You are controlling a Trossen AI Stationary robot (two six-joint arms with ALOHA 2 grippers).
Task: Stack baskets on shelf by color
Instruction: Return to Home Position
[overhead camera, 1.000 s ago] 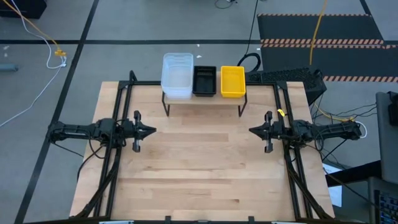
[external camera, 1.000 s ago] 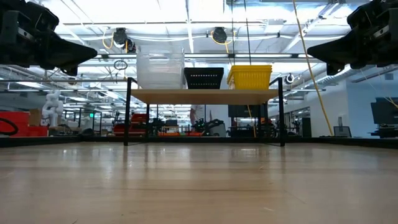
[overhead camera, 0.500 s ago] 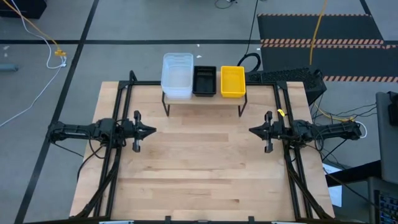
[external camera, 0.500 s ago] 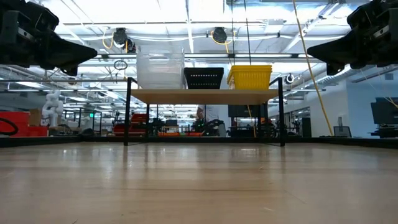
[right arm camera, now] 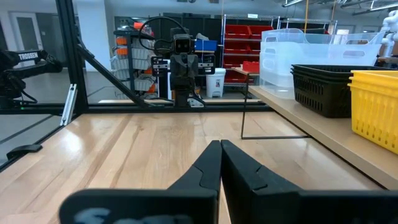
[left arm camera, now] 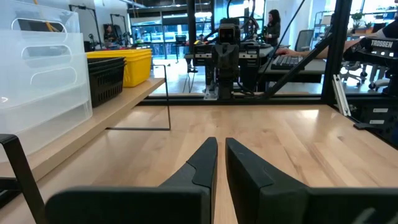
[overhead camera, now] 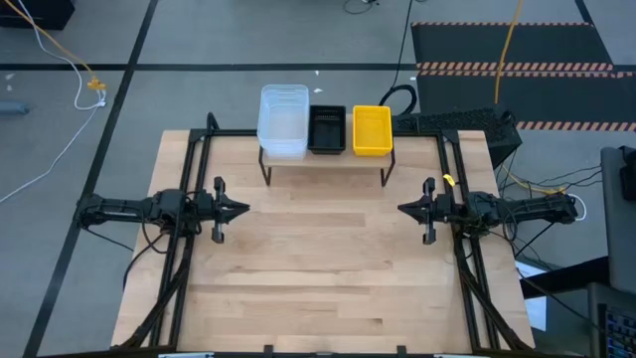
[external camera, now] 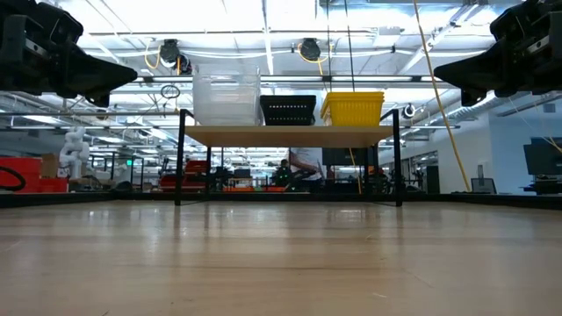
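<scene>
The shelf (overhead camera: 323, 162) stands on thin black legs at the table's far edge, seen also in the low view (external camera: 285, 136). On its plank sit three stacks side by side: clear baskets (overhead camera: 283, 120) on the left, black baskets (overhead camera: 327, 128) in the middle, yellow baskets (overhead camera: 372, 130) on the right. My left gripper (overhead camera: 244, 209) hovers shut above the table's left side, pointing right. My right gripper (overhead camera: 400, 209) hovers shut above the right side, pointing left. Both are far from the shelf and hold nothing.
Bare wooden tabletop (overhead camera: 318, 268) lies between and in front of the two grippers. Black frame rails (overhead camera: 184, 179) run along the table's left and right sides. A person (external camera: 303, 167) shows in the room beyond the shelf in the low view.
</scene>
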